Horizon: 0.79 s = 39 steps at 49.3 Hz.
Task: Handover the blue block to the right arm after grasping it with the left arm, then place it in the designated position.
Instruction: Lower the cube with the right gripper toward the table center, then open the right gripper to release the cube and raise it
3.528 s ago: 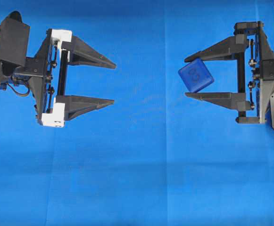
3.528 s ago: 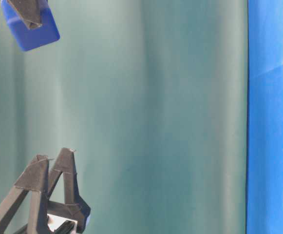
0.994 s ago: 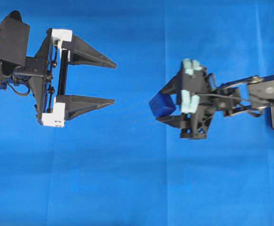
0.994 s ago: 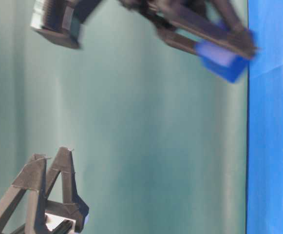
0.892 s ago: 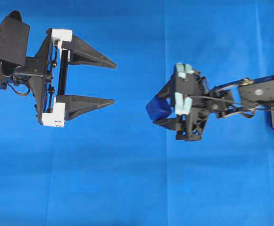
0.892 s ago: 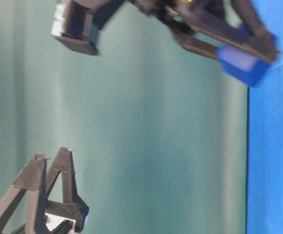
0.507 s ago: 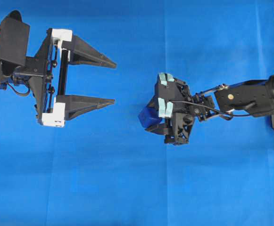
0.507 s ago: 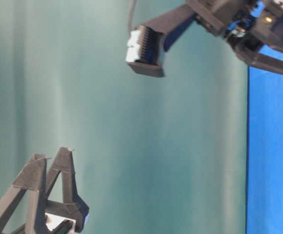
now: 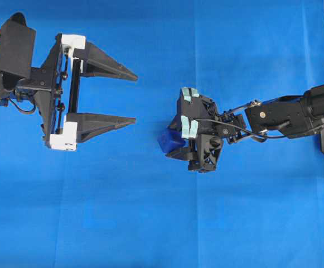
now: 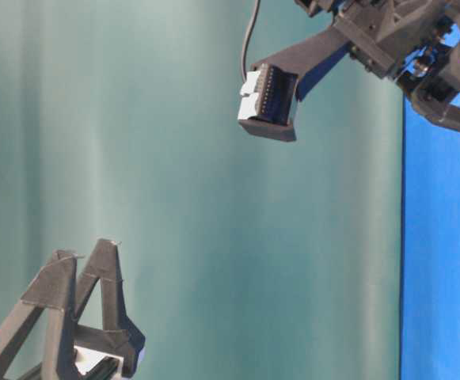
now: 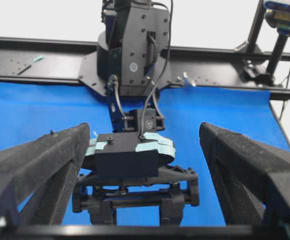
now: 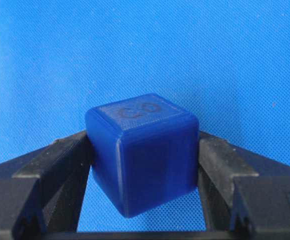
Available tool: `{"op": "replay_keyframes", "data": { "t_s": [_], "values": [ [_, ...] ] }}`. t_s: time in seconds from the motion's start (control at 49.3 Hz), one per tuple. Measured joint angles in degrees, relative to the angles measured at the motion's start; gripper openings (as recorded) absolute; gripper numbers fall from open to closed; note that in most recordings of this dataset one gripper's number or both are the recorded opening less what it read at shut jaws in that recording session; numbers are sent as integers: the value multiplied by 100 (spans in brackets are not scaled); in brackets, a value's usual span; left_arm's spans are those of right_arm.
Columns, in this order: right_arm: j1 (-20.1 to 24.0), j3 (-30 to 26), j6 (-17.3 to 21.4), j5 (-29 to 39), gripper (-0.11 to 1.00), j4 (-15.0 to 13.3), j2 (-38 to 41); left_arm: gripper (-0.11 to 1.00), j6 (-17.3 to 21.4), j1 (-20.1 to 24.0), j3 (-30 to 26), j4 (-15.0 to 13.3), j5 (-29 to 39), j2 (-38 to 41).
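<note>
In the right wrist view the blue block [image 12: 142, 152] sits clamped between the two black fingers [image 12: 50, 170] of the right gripper [image 9: 175, 142], an opposite corner edge against each finger and its embossed face turned up and away from the camera, so the handover looks done and the placing step is in hand. Below it lies only the blue cloth [image 12: 209, 60], with no marker of a designated spot that I can make out. From overhead the right arm [image 9: 287, 114] reaches in from the right edge with its wrist pitched down, the block showing at the gripper's left end, near the middle of the cloth and seemingly close to its surface, though whether it touches cannot be told. The coming move most likely turns on that gap: the block is held between the fingertips, so a short descent and a release should do. Bare cloth surrounds it on every side. Farther off to the left, the left gripper [image 9: 125, 96] hangs well apart with its jaws spread wide and holding nothing, pointing toward the block.
</note>
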Motion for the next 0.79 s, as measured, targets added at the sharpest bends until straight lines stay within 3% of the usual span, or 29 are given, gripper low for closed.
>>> {"op": "replay_keyframes", "data": {
  "t_s": [0.791],
  "values": [
    [-35,9,-35,-9,54,9,0,93,9,0,0,0,0,0]
  ]
}}
